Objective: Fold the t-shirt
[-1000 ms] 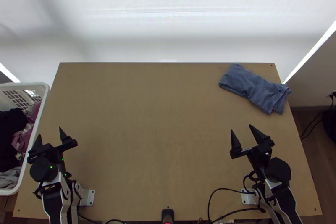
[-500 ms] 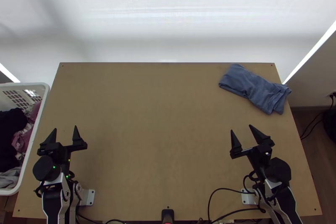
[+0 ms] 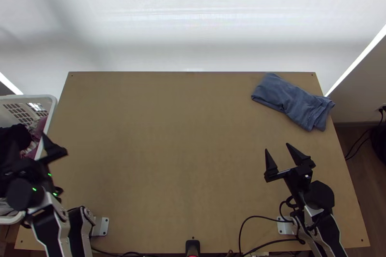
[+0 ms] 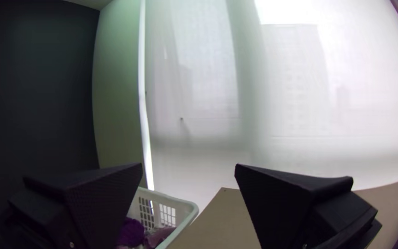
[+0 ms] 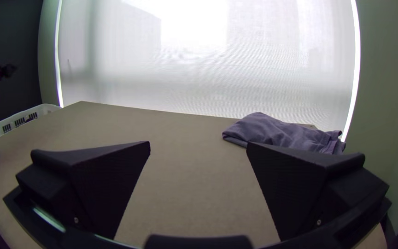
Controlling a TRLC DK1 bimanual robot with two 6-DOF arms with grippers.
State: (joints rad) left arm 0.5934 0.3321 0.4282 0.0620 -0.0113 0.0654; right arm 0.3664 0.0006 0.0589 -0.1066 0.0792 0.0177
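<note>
- Left gripper, wide open, empty, is poised by basket, presumably for fetching.
- Right gripper, spread, empty, is parked.
- Folded cloth is seemingly set aside.

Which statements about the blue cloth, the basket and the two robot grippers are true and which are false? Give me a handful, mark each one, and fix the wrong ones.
1. The blue cloth lies on the table near its far right corner. True.
2. The left gripper and the right gripper are both open. True.
3. The right gripper is holding the blue cloth. False: it holds nothing, and the cloth lies beyond its fingertips.
4. The basket stands at the table's left side. True.
5. The basket is empty. False: there are clothes in it.
6. The left gripper is over the middle of the table. False: it is at the left, by the basket.
</note>
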